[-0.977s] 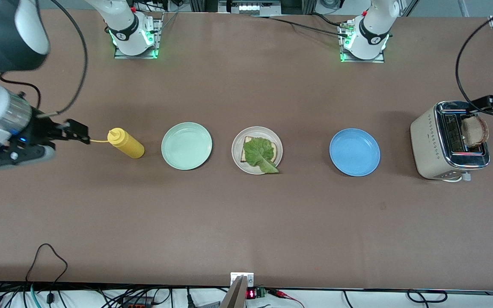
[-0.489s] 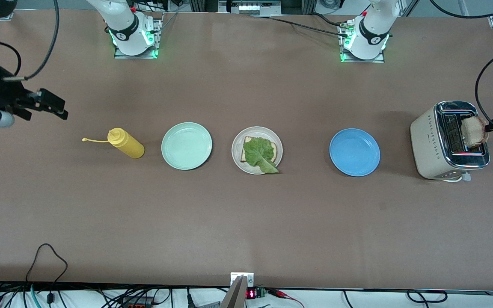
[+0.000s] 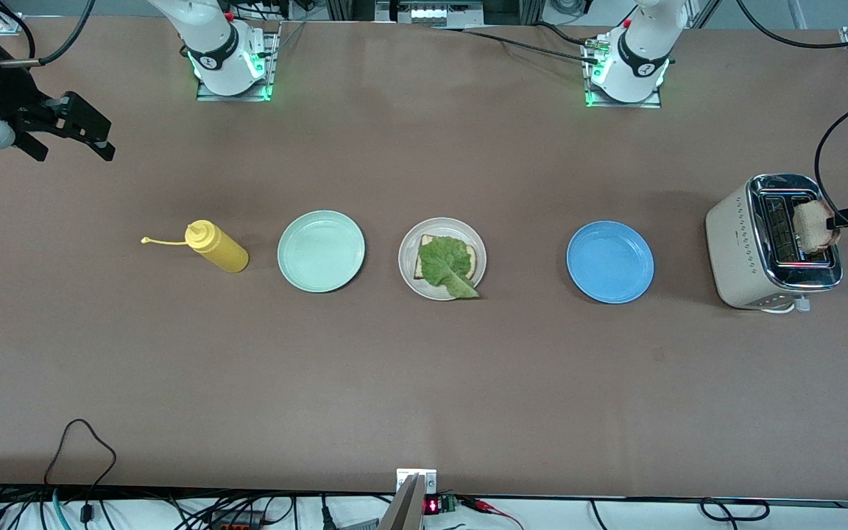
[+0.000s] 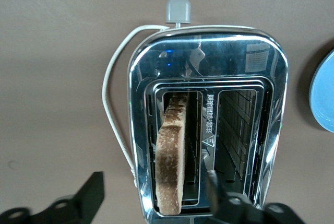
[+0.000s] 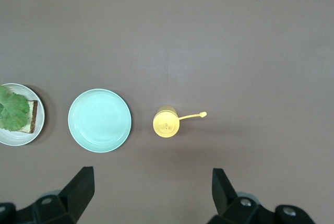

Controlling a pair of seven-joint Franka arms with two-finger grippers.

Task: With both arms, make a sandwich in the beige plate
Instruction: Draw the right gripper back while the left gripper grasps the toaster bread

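a half-built sandwich (image 3: 446,265) lay on the beige plate (image 3: 408,271) at the middle of the brown table (image 3: 424,383): one bread slice (image 3: 472,258) with a ruffled lettuce leaf (image 3: 442,266) draped over it, the leaf's tip reaching the plate's rim on the side nearer the front camera. a mint-green plate (image 3: 321,251) sat beside it toward the right arm's end of the table, and next to that a yellow squeeze bottle (image 3: 216,246) with its thin cap strap lying out on the tabletop. a blue plate (image 3: 610,262) sat toward the left arm's end, with a beige and chrome toaster (image 3: 751,243) farther along.

the left gripper (image 4: 156,195) hung over the toaster, its dark fingers (image 4: 88,195) spread to either side of a toasted bread slice (image 4: 172,158) that stood upright in one slot; the jaws stood fairly wide around the toast, apart from its faces as the left wrist view showed them. the other slot held nothing that could be made out.

the right gripper (image 3: 74,136) waited high above the right arm's end of the table, jaws wide apart and holding nothing. its wrist view looked down on the bottle, the mint-green plate and the edge of the beige plate.
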